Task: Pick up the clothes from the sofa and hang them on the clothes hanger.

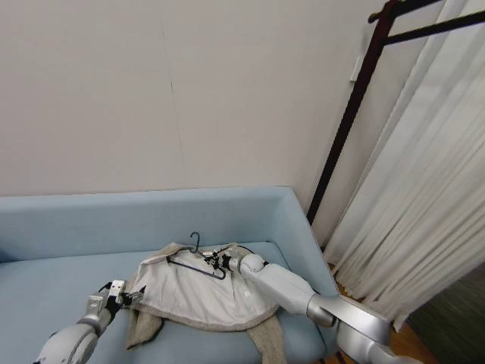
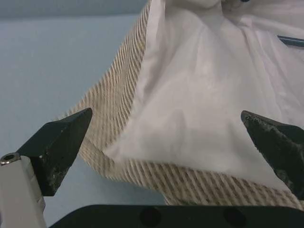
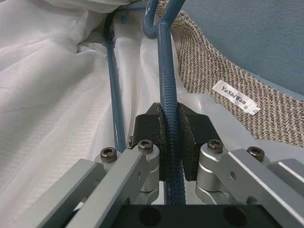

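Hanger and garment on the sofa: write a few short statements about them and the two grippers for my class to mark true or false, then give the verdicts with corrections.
1. The right gripper is shut on the neck of the hanger. True.
2. The left gripper is clamped on the garment. False: its fingers are spread open, with the garment's edge lying between them.
3. The garment hangs on the rack. False: it lies on the sofa; the rack stands beside the sofa.
4. The hanger lies on the garment's white lining. True.
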Motion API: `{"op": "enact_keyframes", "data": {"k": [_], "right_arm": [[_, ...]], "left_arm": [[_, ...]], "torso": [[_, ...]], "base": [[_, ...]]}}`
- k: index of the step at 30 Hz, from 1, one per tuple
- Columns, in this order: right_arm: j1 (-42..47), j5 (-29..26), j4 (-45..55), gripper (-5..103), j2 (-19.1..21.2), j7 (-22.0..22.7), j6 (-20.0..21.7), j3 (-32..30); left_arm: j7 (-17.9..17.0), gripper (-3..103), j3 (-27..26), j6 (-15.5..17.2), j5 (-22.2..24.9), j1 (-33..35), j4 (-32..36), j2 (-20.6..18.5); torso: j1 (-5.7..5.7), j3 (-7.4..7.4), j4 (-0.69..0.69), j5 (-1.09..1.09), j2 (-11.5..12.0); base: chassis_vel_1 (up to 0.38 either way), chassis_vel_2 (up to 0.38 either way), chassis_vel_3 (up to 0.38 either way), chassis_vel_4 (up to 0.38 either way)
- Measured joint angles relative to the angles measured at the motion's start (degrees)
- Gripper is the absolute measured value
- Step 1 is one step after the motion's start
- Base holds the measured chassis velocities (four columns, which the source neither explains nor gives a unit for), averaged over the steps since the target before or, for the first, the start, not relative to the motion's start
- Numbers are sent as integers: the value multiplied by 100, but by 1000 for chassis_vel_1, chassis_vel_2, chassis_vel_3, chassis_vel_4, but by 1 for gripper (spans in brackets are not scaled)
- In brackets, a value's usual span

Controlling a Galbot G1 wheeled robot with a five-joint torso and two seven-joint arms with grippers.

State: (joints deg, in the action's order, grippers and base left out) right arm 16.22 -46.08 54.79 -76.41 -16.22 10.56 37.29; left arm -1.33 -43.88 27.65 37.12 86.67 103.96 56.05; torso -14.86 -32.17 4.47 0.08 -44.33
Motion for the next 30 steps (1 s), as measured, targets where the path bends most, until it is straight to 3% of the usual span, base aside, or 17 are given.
{"op": "enact_keyframes", "data": {"k": [3,4,9,14,24,30], "right_arm": [[5,-11,33,8,20,-4,22,9],[5,-11,33,8,20,-4,22,9],[0,-57,73,8,71,-25,66,34],[-22,-153,151,8,135,-32,82,111],[-101,-278,290,8,217,-31,129,215],[-107,-324,426,8,327,-19,161,255]], "left_arm": [[-299,100,-200,376,1121,68,166,481],[-299,100,-200,376,1121,68,166,481],[-740,100,-721,759,2388,170,417,1087],[-766,100,-936,783,2790,34,91,1191],[-461,100,-798,848,2879,-531,-481,1171],[-511,100,-722,947,2935,-648,-627,1229]], "torso": [[0,0,0,0,0],[0,0,0,0,0],[0,0,-1,2,0],[0,0,0,1,0],[-1,0,0,1,0],[-1,0,0,1,0]], "base": [[0,0,0,0],[0,0,0,0],[0,0,0,0],[0,0,0,0],[0,0,0,0],[0,0,0,0]]}}
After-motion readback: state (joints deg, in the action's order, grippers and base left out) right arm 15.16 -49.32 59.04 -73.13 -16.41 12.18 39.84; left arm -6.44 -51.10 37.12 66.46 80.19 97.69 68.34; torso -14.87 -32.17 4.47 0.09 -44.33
